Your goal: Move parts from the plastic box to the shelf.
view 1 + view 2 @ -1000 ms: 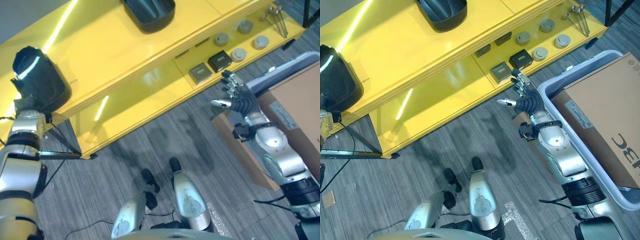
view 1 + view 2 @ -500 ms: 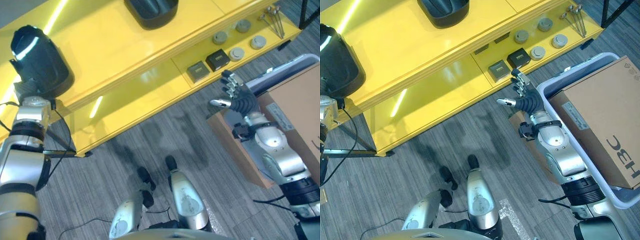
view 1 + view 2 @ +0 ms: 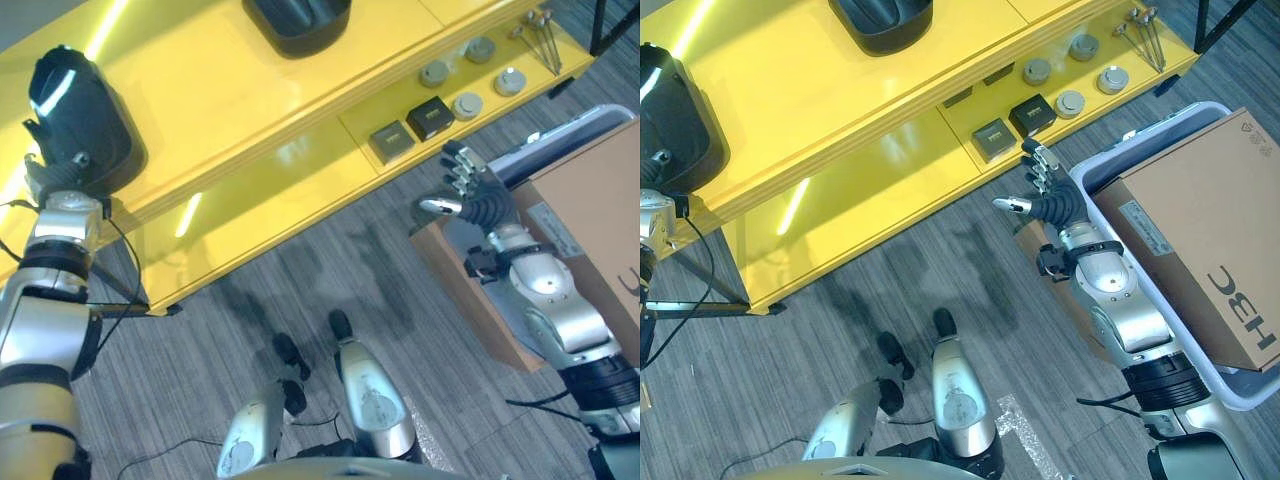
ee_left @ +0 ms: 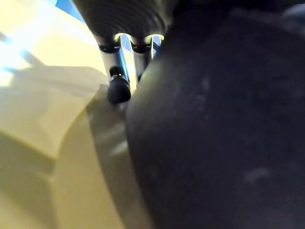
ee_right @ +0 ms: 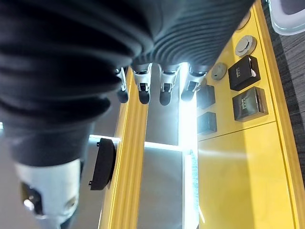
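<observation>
A large rounded black part [image 3: 80, 125] rests on the top of the yellow shelf [image 3: 230, 90] at its left end. My left hand [image 3: 50, 185] is pressed against that part's near side, and the part [image 4: 214, 133] looms right beside the hand in the left wrist view. My right hand [image 3: 1050, 195] hangs open and holds nothing. It is over the floor, between the shelf's lower board and the grey plastic box [image 3: 1150, 140] on the right. A big cardboard box [image 3: 1200, 240] lies in that plastic box.
A second black part [image 3: 295, 20] sits on the shelf top at the back. On the lower board lie four small square boxes [image 3: 430, 117], several round discs [image 3: 466, 105] and a few thin metal rods [image 3: 545, 35]. Grey carpet runs between shelf and box.
The black part and my left hand have moved a little farther back onto the shelf top. The right hand has held its pose. The view has shifted slightly.
</observation>
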Controlling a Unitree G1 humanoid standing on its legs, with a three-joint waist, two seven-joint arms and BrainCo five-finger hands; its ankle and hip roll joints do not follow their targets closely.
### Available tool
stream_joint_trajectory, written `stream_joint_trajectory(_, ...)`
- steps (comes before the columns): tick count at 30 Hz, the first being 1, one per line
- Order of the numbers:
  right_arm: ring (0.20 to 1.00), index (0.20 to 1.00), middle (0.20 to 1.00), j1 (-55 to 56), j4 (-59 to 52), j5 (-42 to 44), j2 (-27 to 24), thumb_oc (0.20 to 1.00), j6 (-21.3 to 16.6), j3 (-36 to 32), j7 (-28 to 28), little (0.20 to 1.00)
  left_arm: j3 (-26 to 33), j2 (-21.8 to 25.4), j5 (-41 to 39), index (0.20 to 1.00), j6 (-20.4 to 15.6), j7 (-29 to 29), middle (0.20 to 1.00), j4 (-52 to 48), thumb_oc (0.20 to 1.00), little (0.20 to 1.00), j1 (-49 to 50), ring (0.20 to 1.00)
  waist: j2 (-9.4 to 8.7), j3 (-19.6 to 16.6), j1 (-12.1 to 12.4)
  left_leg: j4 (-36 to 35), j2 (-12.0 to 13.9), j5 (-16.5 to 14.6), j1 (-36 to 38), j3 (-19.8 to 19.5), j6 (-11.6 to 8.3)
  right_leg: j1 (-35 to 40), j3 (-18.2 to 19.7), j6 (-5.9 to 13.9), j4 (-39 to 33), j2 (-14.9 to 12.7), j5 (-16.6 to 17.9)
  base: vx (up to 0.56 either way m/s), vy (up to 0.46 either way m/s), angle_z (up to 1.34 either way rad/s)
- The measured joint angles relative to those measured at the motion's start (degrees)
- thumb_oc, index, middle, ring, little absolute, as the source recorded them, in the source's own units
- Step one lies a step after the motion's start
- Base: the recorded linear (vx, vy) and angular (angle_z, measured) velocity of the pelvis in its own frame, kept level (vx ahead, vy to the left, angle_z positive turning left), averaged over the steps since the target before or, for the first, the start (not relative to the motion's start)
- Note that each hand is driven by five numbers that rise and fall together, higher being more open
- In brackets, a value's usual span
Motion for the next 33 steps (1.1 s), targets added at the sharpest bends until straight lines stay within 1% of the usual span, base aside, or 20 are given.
stream_joint_trajectory(5,1.000,1.000,1.000,0.0,0.0,0.0,0.0,1.000,0.0,0.0,0.1,1.000,0.1,-0.4,-0.5,1.000,-0.8,0.4,1.000,-0.5,1.000,1.000,0.6,1.000,0.02,0.0,-0.1,-1.0,-0.1,0.0,1.4,0.1,-0.05,1.3,0.0,0.02,-0.7,0.1,0.1,0.00,0.003,-0.01)
stream_joint_trajectory(7,1.000,1.000,1.000,0.1,0.0,0.0,0.1,1.000,0.0,-0.1,0.1,1.000,0.2,-0.5,-0.5,1.000,-2.8,0.4,1.000,-1.5,1.000,1.000,1.7,1.000,0.03,0.0,-0.1,-1.2,-0.1,0.0,1.7,0.2,-0.05,1.5,0.0,0.01,-0.8,0.1,0.2,0.00,0.000,0.00)
stream_joint_trajectory(10,1.000,1.000,1.000,0.8,-0.1,0.0,0.3,1.000,0.0,-0.3,0.2,1.000,0.5,-0.5,-0.5,1.000,-4.9,0.5,1.000,-5.9,1.000,1.000,3.9,1.000,0.07,0.0,0.0,-1.8,-0.1,0.4,2.6,0.1,0.34,2.6,-0.3,0.02,-1.4,0.1,0.4,0.00,0.004,0.05)
stream_joint_trajectory(11,1.000,1.000,1.000,3.0,-0.3,-0.1,1.4,1.000,-0.1,-2.2,0.3,1.000,1.5,-0.5,-0.5,1.000,-6.4,0.9,1.000,-12.1,1.000,1.000,6.1,1.000,0.12,0.0,0.6,-2.0,-0.1,0.4,3.2,-0.2,0.43,3.5,-0.7,0.02,-2.0,0.1,0.4,0.00,0.002,0.10)
stream_joint_trajectory(12,1.000,1.000,1.000,4.4,-0.3,-0.1,2.2,1.000,-0.2,-3.3,0.3,1.000,1.7,-0.4,-0.4,1.000,-7.9,1.4,1.000,-15.0,1.000,1.000,7.1,1.000,0.13,0.0,0.9,-2.0,-0.1,0.5,3.5,-0.4,0.50,4.0,-0.9,0.02,-2.3,0.1,0.4,0.00,0.000,0.07)
stream_joint_trajectory(14,1.000,1.000,1.000,5.5,-0.3,-0.1,2.5,1.000,-0.2,-3.5,0.3,1.000,1.9,-0.4,0.2,1.000,-10.3,2.2,1.000,-17.3,1.000,1.000,7.7,1.000,0.17,0.0,1.3,-2.0,-0.1,0.6,4.0,-0.4,0.67,4.7,-0.9,0.02,-2.6,0.0,0.4,0.00,0.000,0.00)
stream_joint_trajectory(15,1.000,1.000,1.000,5.8,-0.3,-0.1,2.6,1.000,-0.2,-3.5,0.4,1.000,1.9,-0.4,0.3,1.000,-10.9,2.3,1.000,-17.9,1.000,1.000,7.8,1.000,0.17,0.0,1.3,-2.1,-0.1,0.6,4.1,-0.5,0.65,4.9,-0.9,0.04,-2.9,0.0,0.4,0.01,-0.006,0.04)
stream_joint_trajectory(16,1.000,1.000,1.000,7.5,-1.6,-0.2,3.7,1.000,-0.2,-5.3,1.0,1.000,4.9,-0.4,1.5,1.000,-11.7,2.5,1.000,-25.0,1.000,1.000,11.5,1.000,0.53,-0.1,1.7,-3.1,-0.1,0.5,4.9,-0.6,0.27,6.0,-1.2,0.07,-4.0,0.1,0.7,0.01,-0.005,0.04)
stream_joint_trajectory(18,1.000,1.000,1.000,9.1,-2.6,-0.3,4.2,1.000,-0.3,-6.1,1.3,1.000,5.7,-0.4,3.5,1.000,-13.6,2.6,1.000,-28.6,1.000,1.000,14.2,1.000,0.57,-0.1,2.1,-3.7,-0.2,0.9,6.3,-0.7,0.55,7.5,-1.3,0.06,-4.9,0.2,1.0,0.04,-0.008,0.02)
stream_joint_trajectory(20,1.000,1.000,1.000,9.4,-3.1,-1.3,4.6,1.000,-0.2,-6.6,1.5,1.000,8.0,-0.4,4.7,1.000,-13.5,2.5,1.000,-32.9,1.000,1.000,17.0,1.000,0.95,-0.3,2.4,-4.0,-0.1,0.6,7.0,-0.9,0.08,8.8,-1.4,0.14,-6.2,0.3,1.2,0.04,-0.012,0.02)
stream_joint_trajectory(21,1.000,1.000,1.000,10.4,-4.3,-1.8,5.1,1.000,-0.2,-7.7,1.5,1.000,10.3,-0.4,5.7,1.000,-13.6,2.4,1.000,-38.2,1.000,1.000,20.4,1.000,1.32,-0.5,3.0,-4.2,-0.1,0.4,7.6,-1.2,-0.17,10.0,-1.6,0.03,-7.4,0.4,1.8,0.02,-0.015,0.07)
stream_joint_trajectory(23,1.000,1.000,1.000,11.4,-5.1,-2.3,5.4,1.000,-0.3,-8.5,1.5,1.000,12.2,-0.4,7.0,1.000,-13.7,2.2,1.000,-41.4,1.000,1.000,23.4,1.000,1.87,-0.9,3.1,-4.3,-0.1,0.4,8.3,-1.9,-0.16,11.3,-2.2,0.04,-8.4,0.4,2.0,0.02,-0.013,0.15)
stream_joint_trajectory(25,1.000,1.000,1.000,12.5,-5.2,-2.3,5.6,1.000,-0.2,-10.0,1.5,1.000,15.0,-0.4,7.6,1.000,-13.7,1.7,1.000,-44.1,1.000,1.000,27.3,1.000,3.26,-2.6,4.7,-4.9,-0.1,0.4,8.3,-2.1,-0.21,11.5,-2.7,0.04,-8.8,0.4,2.0,0.02,-0.009,0.12)
stream_joint_trajectory(26,1.000,1.000,1.000,12.7,-5.1,-2.3,5.6,1.000,-0.2,-10.4,1.5,1.000,15.9,-0.4,8.0,1.000,-13.7,1.6,1.000,-44.7,1.000,1.000,28.2,1.000,3.47,-2.7,5.0,-4.9,-0.1,0.4,8.5,-2.2,-0.16,11.7,-2.8,0.04,-9.0,0.4,2.1,0.01,-0.009,0.08)
stream_joint_trajectory(27,1.000,1.000,1.000,13.4,-5.1,-2.3,6.0,1.000,-0.1,-11.2,1.5,1.000,17.1,-0.3,8.1,1.000,-13.9,1.4,1.000,-45.5,1.000,1.000,29.6,1.000,3.81,-3.1,5.9,-5.0,-0.1,0.4,9.1,-2.4,-0.15,12.6,-3.0,0.00,-9.5,0.4,2.1,0.01,-0.017,0.09)
stream_joint_trajectory(29,1.000,1.000,1.000,13.9,-5.1,-2.3,6.6,1.000,0.0,-11.7,1.4,1.000,18.5,-0.3,8.0,1.000,-15.2,0.3,1.000,-47.5,1.000,1.000,31.5,1.000,3.82,-3.9,6.4,-5.1,-0.1,0.3,9.4,-3.0,-0.22,13.2,-3.4,0.00,-9.8,0.4,2.1,0.00,-0.031,0.13)
stream_joint_trajectory(30,1.000,1.000,1.000,14.4,-5.1,-2.3,6.9,1.000,0.0,-11.9,1.4,1.000,19.7,-0.4,7.4,1.000,-15.7,-0.5,1.000,-51.0,1.000,1.000,33.3,1.000,3.69,-4.8,6.9,-5.3,-0.1,0.3,9.4,-3.3,-0.22,13.2,-3.8,-0.01,-10.0,0.4,2.1,-0.01,-0.044,0.13)
stream_joint_trajectory(32,1.000,1.000,1.000,15.5,-5.3,-2.6,8.4,1.000,0.0,-12.5,1.3,1.000,20.8,-0.7,5.6,1.000,-18.0,-2.7,1.000,-56.7,1.000,1.000,36.0,1.000,3.40,-6.0,7.6,-5.7,-0.1,0.4,9.4,-3.7,-0.10,13.4,-4.3,0.00,-10.2,0.4,2.1,0.00,-0.076,0.11)
stream_joint_trajectory(33,1.000,1.000,1.000,17.3,-5.7,-4.3,11.1,1.000,0.0,-12.9,1.1,1.000,21.8,-3.6,3.4,1.000,-19.5,-6.2,1.000,-64.9,1.000,1.000,39.7,1.000,3.03,-7.3,8.5,-5.9,-0.1,0.5,10.0,-3.8,-0.09,14.4,-4.5,0.01,-10.8,0.5,2.1,0.00,-0.103,0.10)
